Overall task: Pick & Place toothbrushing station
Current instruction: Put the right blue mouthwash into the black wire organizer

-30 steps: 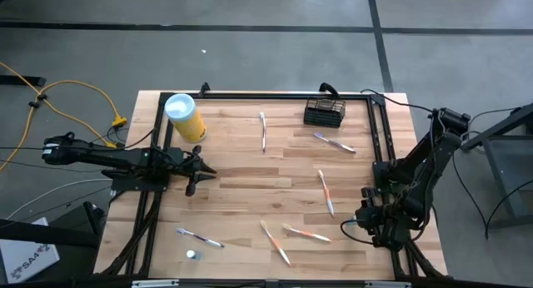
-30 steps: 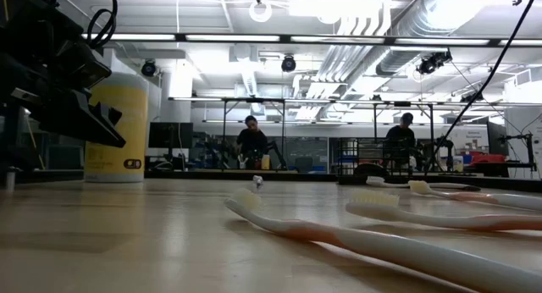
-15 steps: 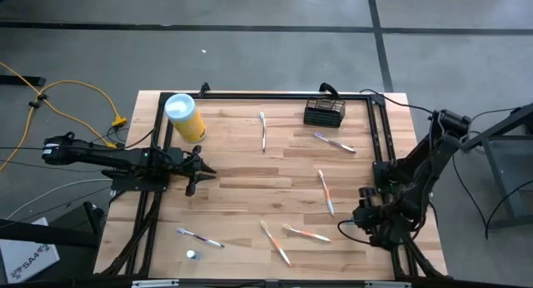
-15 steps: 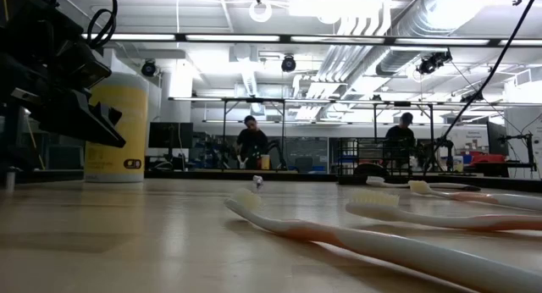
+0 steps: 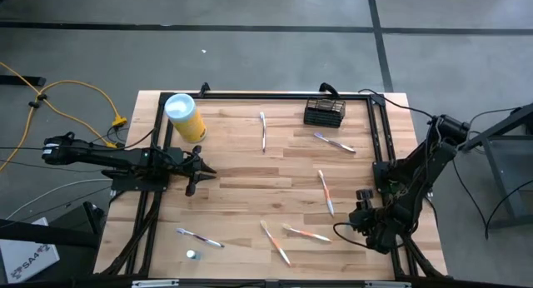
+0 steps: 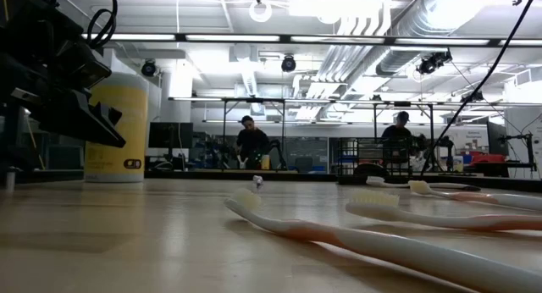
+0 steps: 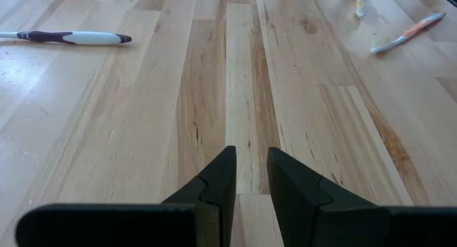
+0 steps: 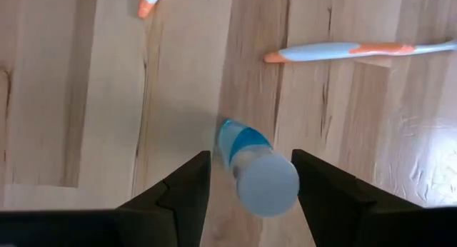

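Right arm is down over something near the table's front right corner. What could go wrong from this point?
1. The right pincer stands open around a small blue-and-white tube that looks tilted and off-centre. Closing may tip it or push it toward the orange-and-white toothbrush.
2. The black mesh basket sits untouched at the far edge. Loose toothbrushes lie in between and could be swept aside.
The left pincer hovers empty.

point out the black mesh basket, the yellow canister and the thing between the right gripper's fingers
black mesh basket (image 5: 324, 112), high view, on its top.
yellow canister (image 5: 185, 116), high view, on its side below the white lid.
small blue and white tube (image 8: 253, 165), right wrist view, on its body.
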Controlling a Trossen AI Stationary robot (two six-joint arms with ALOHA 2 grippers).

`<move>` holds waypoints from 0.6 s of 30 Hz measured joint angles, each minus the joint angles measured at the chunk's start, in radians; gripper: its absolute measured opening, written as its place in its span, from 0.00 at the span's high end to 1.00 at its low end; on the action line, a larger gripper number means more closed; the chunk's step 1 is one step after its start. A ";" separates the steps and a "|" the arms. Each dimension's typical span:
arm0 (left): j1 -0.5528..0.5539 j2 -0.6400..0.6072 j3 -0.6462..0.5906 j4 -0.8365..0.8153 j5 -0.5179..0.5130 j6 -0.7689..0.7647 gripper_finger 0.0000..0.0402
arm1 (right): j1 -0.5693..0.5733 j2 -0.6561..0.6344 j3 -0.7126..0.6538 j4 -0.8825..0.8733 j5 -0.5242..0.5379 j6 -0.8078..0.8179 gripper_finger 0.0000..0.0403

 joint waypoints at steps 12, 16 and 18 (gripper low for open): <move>0.000 0.000 0.000 0.000 0.000 0.000 0.81 | -0.010 0.016 0.000 0.016 -0.008 0.000 0.54; 0.000 0.000 0.000 0.000 0.000 0.000 0.81 | -0.028 0.016 0.000 0.016 -0.030 -0.004 0.58; 0.000 0.000 0.000 0.000 0.000 0.000 0.81 | -0.036 0.016 0.000 0.016 -0.037 -0.013 0.60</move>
